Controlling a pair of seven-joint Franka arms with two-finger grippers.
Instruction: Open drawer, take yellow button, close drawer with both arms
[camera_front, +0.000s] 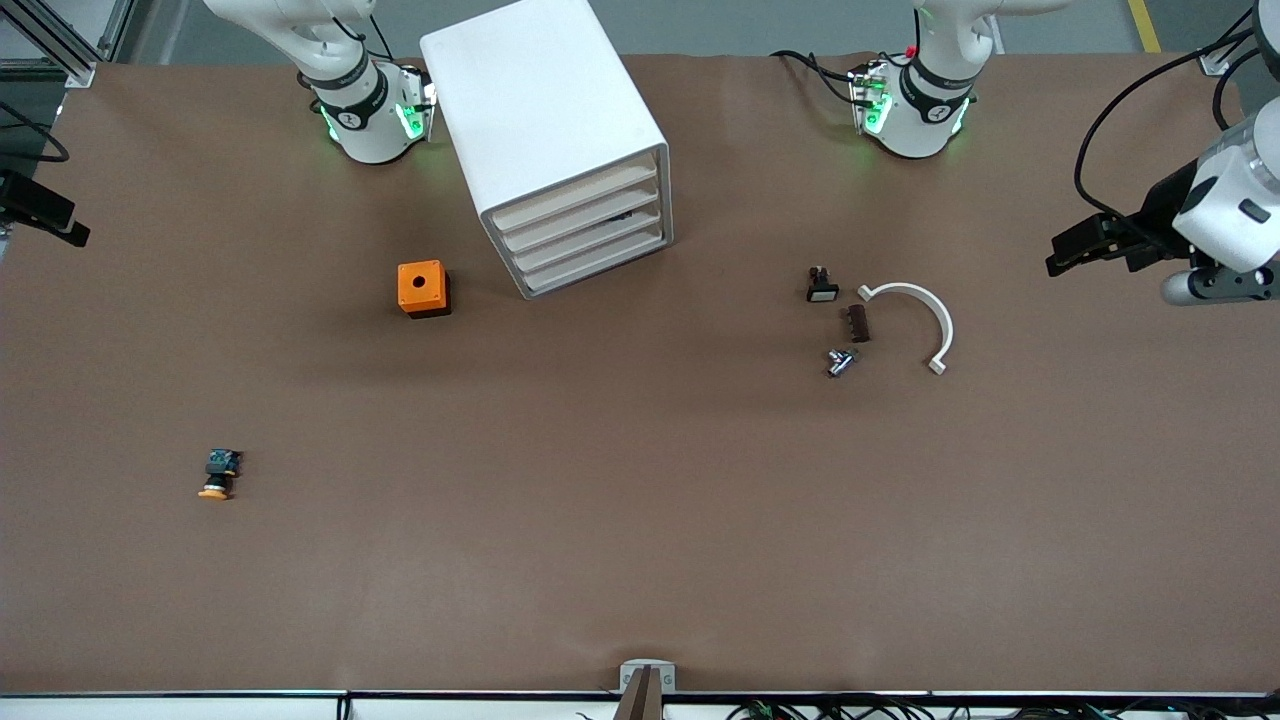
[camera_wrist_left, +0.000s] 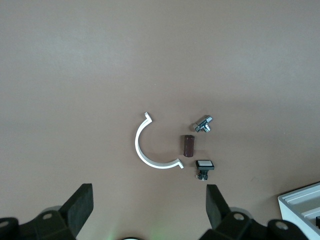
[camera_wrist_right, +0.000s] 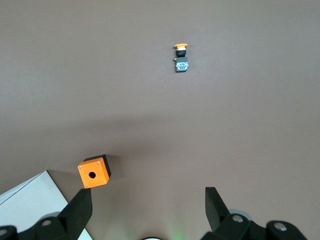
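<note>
The white cabinet (camera_front: 545, 120) stands between the two arm bases. Its top drawer (camera_front: 575, 198) sits flush with the three below it. The cabinet's corner also shows in the left wrist view (camera_wrist_left: 302, 202) and the right wrist view (camera_wrist_right: 30, 200). The button (camera_front: 218, 474), with an orange cap and a dark body, lies on its side on the table toward the right arm's end, nearer the front camera; it also shows in the right wrist view (camera_wrist_right: 181, 57). My left gripper (camera_wrist_left: 149, 197) is open and empty, high over the table by the white arc. My right gripper (camera_wrist_right: 147, 200) is open and empty, high over the table by the orange cube.
An orange cube with a hole (camera_front: 423, 288) sits beside the cabinet. A white arc piece (camera_front: 915, 310), a black piece with a white face (camera_front: 822, 286), a brown block (camera_front: 858, 323) and a metal fitting (camera_front: 840, 361) lie toward the left arm's end. A white-and-black device (camera_front: 1200, 230) overhangs that end.
</note>
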